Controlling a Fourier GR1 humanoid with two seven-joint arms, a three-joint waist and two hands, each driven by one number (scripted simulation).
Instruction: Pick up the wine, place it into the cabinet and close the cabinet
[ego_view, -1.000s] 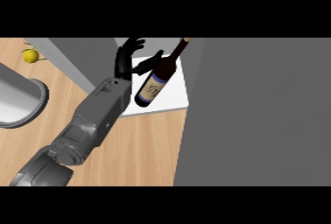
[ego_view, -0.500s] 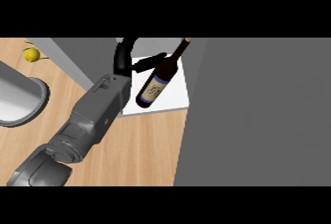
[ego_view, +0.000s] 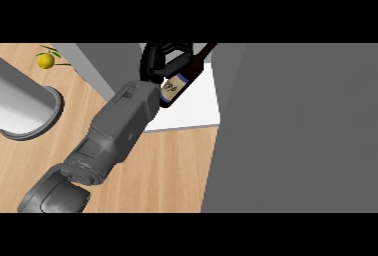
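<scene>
A wooden kitchen counter (ego_view: 170, 170) is seen from steeply above. One grey forearm (ego_view: 111, 135) enters from the lower edge at about seven o'clock and stretches diagonally toward one o'clock. By its place at the left of the view it seems to be the left arm, though only this one arm shows, so that is not certain. At its end the black left hand (ego_view: 159, 62) sits near the top of the scene, its fingers (ego_view: 150, 56) curled over and its thumb bent toward a dark wine bottle (ego_view: 179, 82). The hand appears to be closed against the bottle's upper body, but the contact itself is partly hidden.

The wine bottle lies tilted, its neck pointing to one o'clock and its base to seven o'clock. A pale label (ego_view: 171, 88) with a purple band wraps its lower body. The bottle lies above a white surface (ego_view: 188, 112), which sits between the wood and a large grey cabinet panel (ego_view: 295, 130) that fills the whole right side of the view.

At ten o'clock, well apart from the hand, a small yellow lemon (ego_view: 46, 60) with green leaves rests on the counter. At nine o'clock a grey cylindrical container (ego_view: 26, 107) stands at the left edge.
</scene>
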